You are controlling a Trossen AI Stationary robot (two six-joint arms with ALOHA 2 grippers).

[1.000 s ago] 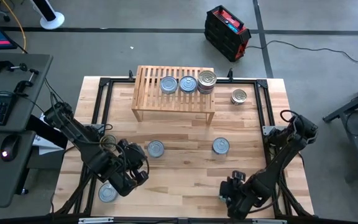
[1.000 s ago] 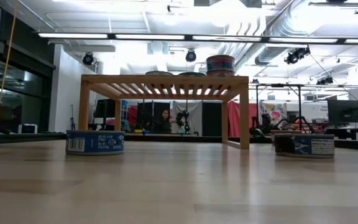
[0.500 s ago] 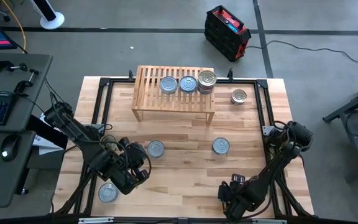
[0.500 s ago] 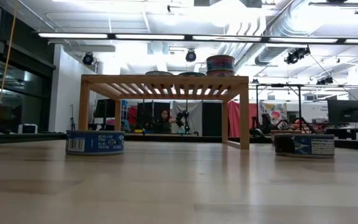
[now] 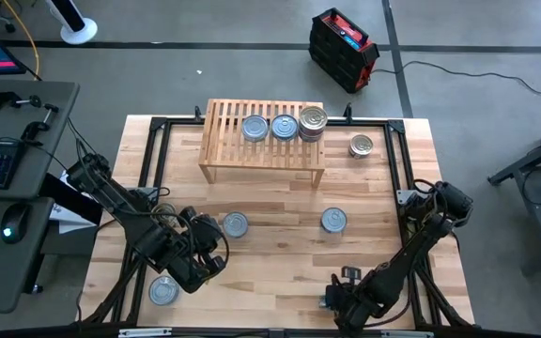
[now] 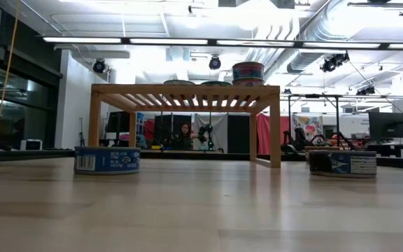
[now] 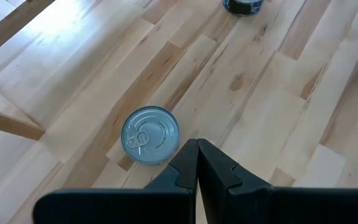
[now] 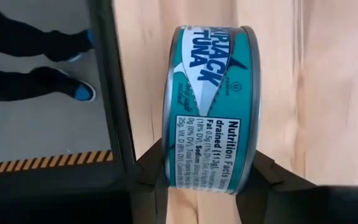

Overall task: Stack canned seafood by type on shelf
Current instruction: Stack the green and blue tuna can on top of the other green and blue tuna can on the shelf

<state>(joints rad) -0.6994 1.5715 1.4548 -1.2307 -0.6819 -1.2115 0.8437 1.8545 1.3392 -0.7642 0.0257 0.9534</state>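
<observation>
From above, the right gripper (image 5: 338, 302) is hiding its load at the near table edge. The left wrist view is showing the left gripper (image 7: 197, 163) pressed together beside a lid-up tin (image 7: 150, 134). In the right wrist view, the tuna can (image 8: 211, 106) is sitting clamped on edge, lids facing sideways.

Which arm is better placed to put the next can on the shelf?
Right, probably. Its end effector already grips a teal tuna can, while the left end effector is shut and empty beside a loose can.
</observation>
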